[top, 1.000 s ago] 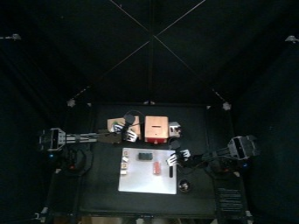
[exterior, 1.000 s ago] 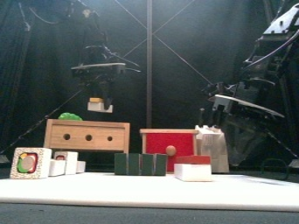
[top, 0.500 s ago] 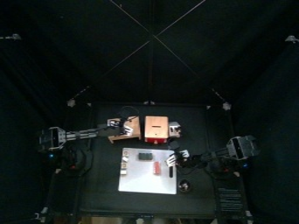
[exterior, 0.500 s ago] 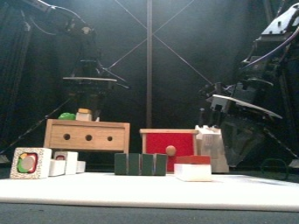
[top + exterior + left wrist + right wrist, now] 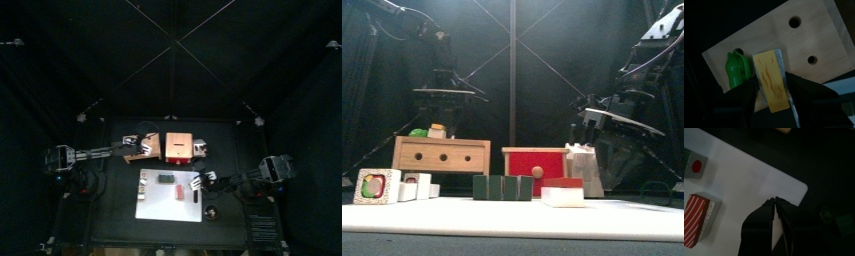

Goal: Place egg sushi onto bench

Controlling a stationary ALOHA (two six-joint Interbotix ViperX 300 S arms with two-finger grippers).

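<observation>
Near edge, front view: the white mat (image 5: 516, 215) carries a red-topped sushi block (image 5: 563, 191) on the right, a row of dark green blocks (image 5: 501, 187) mid, and small white pieces (image 5: 412, 187) on the left.

Behind them, you have the salmon-red box (image 5: 536, 163) centre and the bench (image 5: 441, 154) left of it, tan, with three holes in its face.

The egg sushi (image 5: 773, 79) now lies on the bench top, just beside the green piece (image 5: 737, 69). A second ago it hung in the air under the left gripper (image 5: 444, 102), clear of the wood; it has since come down onto the block.

In the left wrist view the jaws stand spread either side of the yellow slab and appear to have let go, though contact on the sides can't be ruled out. Placement looks essentially done; you likely only need to lift clear.

Right gripper (image 5: 774, 203) rests on the right over the mat, jaws pressed together, empty.
</observation>
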